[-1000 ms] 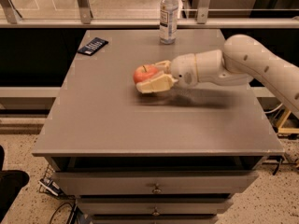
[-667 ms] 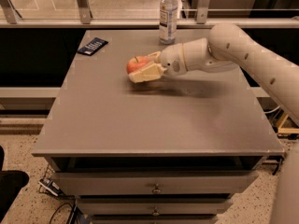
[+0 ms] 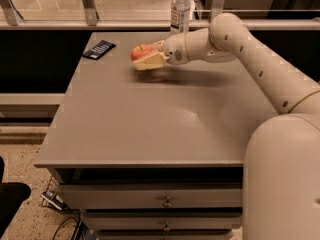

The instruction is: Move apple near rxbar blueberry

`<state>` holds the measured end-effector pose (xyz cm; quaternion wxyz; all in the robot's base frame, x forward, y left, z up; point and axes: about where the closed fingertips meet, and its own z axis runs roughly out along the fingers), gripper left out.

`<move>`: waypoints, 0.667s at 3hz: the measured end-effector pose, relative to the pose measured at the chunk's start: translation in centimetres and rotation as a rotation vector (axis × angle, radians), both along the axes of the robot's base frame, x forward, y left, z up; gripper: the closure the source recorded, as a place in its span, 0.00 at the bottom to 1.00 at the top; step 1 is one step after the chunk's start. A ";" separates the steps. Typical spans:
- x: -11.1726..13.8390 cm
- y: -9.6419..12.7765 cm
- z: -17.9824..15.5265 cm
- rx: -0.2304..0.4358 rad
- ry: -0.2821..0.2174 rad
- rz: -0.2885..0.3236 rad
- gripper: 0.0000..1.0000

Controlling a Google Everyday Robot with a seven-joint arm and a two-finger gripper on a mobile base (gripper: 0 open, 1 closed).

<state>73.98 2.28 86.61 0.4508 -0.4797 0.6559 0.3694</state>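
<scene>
My gripper [image 3: 144, 58], clamped on the apple [image 3: 141, 50], has carried it way closer to the rxbar blueberry [image 3: 99, 49]. Nearly there now.

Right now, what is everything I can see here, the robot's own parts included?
apple: one, red-orange, in the gripper's grasp over the table's far part, right of the bar.
rxbar blueberry: one, dark navy, lying flat near the table's far left corner.
bottle: one, clear, upright at the far edge.
table: one, grey.
drawers: grey, under the tabletop.
arm: one, white, reaching in from the right.
gripper: one, pale, shut on the apple.
</scene>
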 end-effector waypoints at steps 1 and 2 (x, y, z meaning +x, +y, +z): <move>2.3 0.1 -0.3 0.015 -0.011 -0.018 1.00; 3.5 0.9 -1.0 0.014 -0.009 -0.026 1.00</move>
